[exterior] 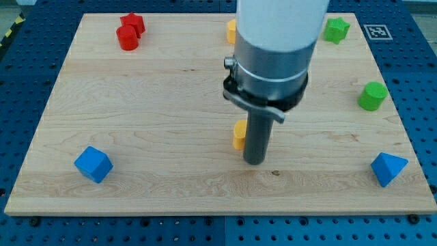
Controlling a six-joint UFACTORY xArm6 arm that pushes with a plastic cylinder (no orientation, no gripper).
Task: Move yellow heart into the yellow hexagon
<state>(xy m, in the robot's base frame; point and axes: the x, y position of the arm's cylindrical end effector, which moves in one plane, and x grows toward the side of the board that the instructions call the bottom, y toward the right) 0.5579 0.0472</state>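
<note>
Jaws do not exist on this arm; my tip point(254, 162) rests on the wooden board point(171, 96). Touching the rod's left side, just above the tip, sits the yellow heart point(239, 134), mostly hidden. Farther up, the yellow hexagon point(231, 31) peeks out beside the arm's grey body. Red blocks point(128, 32) lie far up-left.

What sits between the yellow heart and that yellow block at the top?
In the camera view, the arm's body covers most of the stretch between yellow heart and yellow hexagon; no block shows there.
</note>
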